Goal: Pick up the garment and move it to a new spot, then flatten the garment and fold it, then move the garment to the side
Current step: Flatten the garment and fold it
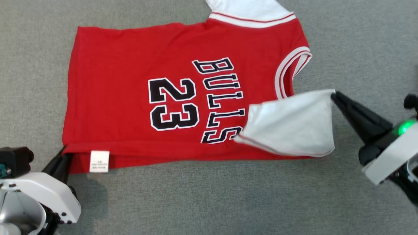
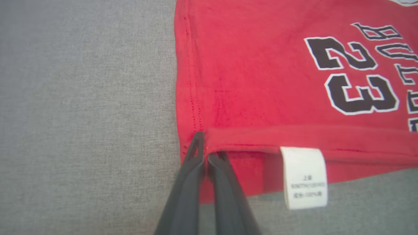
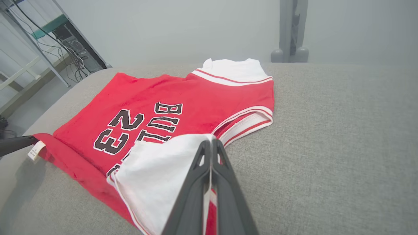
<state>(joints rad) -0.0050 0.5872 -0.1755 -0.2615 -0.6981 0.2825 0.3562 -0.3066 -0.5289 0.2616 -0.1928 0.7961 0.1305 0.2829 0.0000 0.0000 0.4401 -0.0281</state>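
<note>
One grey surface (image 1: 202, 202) bears everything. The jersey (image 1: 130, 65) is spread on it, red and print side up, with its long axis running left to right, hem at the left and neck end at the right. The near edge is turned up into a narrow fold along its length. A white sleeve (image 1: 290, 127) at the near right is raised and laid over the end of the lettering.

The right gripper (image 1: 334, 96) is closed tight on that sleeve's right corner. The left gripper (image 1: 63, 156) is pinched on the near-left hem corner. One arm is thus set at each end of the near edge, and the cloth lies to the far side of both. The fold is therefore judged to call for both ends to be carried far together, square to the long axis. A white label (image 1: 99, 161) is sewn just right of the left gripper.

The sleeve's lift off the surface is made plain in the right wrist view, where the head view flattens it. The left pinch on the doubled hem is shown close in the left wrist view.
</note>
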